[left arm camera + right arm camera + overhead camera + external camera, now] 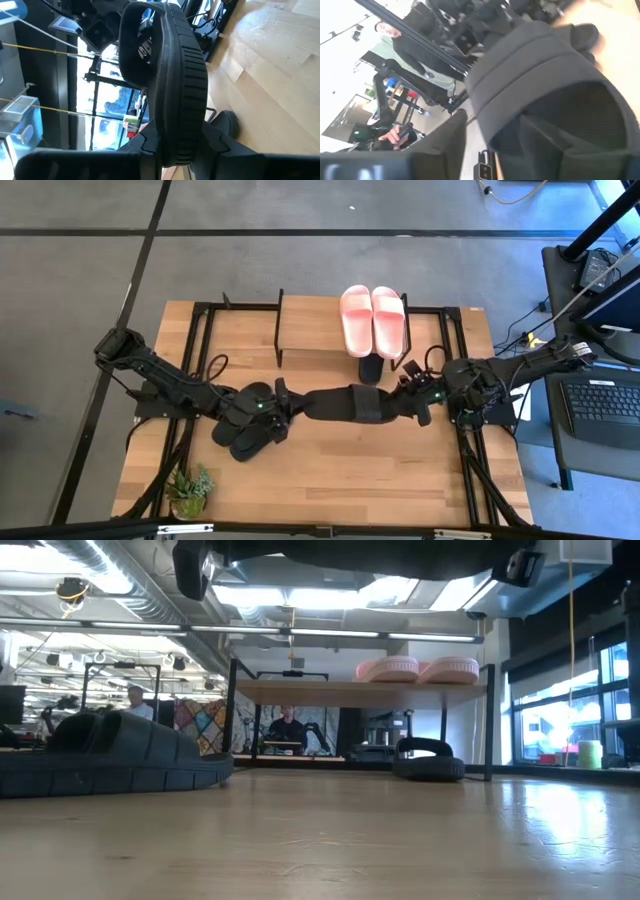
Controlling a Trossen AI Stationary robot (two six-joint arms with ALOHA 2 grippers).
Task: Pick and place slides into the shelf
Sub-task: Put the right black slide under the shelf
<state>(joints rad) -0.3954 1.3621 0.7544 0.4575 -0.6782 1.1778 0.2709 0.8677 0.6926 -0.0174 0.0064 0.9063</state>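
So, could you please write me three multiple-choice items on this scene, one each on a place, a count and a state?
1. Where does the lone black slide lie?
A. on top of the shelf
B. under the shelf, on the table
C. on the floor

2. How many pink slides lie on top of the shelf?
A. one
B. two
C. four

3. What is the left tool doing?
A. hanging open over the shelf
B. resting empty on the table
C. gripping a raised black slide

Answers:
1 B, the low view shows it on the table below the board.
2 B, the high view shows a pair side by side.
3 C, its wrist view shows the slide's edge clamped between the fingers.
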